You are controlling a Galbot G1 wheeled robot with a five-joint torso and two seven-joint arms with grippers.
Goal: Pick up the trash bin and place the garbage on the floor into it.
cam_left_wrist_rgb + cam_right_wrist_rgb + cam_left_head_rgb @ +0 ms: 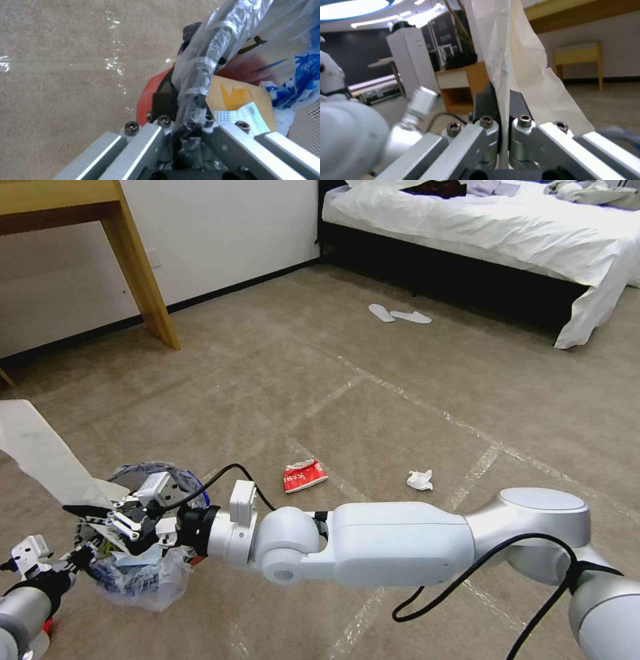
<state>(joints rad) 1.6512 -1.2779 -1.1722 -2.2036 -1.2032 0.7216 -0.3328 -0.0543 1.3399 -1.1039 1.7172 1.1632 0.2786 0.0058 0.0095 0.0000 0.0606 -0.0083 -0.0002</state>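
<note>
trash bin [137, 553] first: we find it at the lower left of the head view, lifted off the floor [373, 380], its clear plastic liner [150, 587] hanging loose beneath the rim. the left gripper [80, 557] is clamped onto the bin's rim; in the left wrist view its fingers [163, 100] are pressed together with the black rim and liner [203, 65] pinched between them, the red wall [150, 97] just beside them. inside the bin we see a brown paper piece [233, 97] and a white printed packet [246, 115].

the right gripper [117, 517] sits directly over the bin's mouth, its arm reaching across from the right. its fingers [486, 100] are closed tight on a long white sheet of paper [506, 50], which stands up out of the grip and, in the head view, slants away to the upper left above the bin [40, 447].

farther out, we note a red wrapper [305, 475] lying on the carpet just beyond the right arm, and a white tissue wad [421, 480] to its right, well apart from both grippers. two white slippers [400, 315] lie near the bed [480, 220]. a wooden table leg [143, 273] stands at the upper left.
</note>
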